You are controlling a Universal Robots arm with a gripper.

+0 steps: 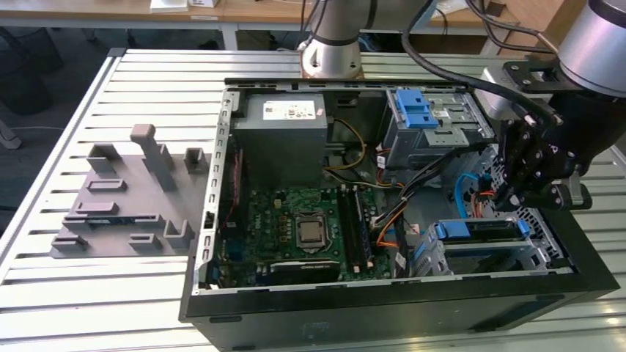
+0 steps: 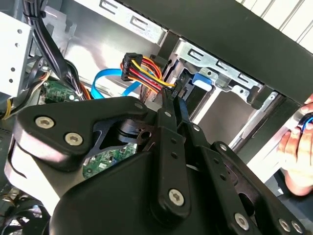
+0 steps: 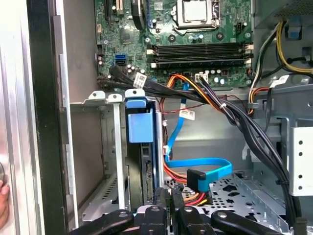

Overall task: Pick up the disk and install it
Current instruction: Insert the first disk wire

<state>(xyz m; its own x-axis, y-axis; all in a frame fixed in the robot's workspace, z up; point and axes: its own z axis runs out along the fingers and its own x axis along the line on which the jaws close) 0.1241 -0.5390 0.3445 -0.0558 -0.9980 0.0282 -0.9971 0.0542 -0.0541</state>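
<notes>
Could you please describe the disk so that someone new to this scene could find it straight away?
Look inside the open computer case, at the corner on the exterior view's right nearest the camera, just below the gripper. The disk sits edge-up in a silver drive bay. Its blue plastic rails distinguish it from the taller silver cage behind.

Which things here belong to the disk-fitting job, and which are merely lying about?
Belonging to the job:
the disk, sitting in the drive bay
the gripper, just above them

Lying about:
grey plastic fixture on the table
power supply box
motherboard
blue cable
a person's hand
</notes>
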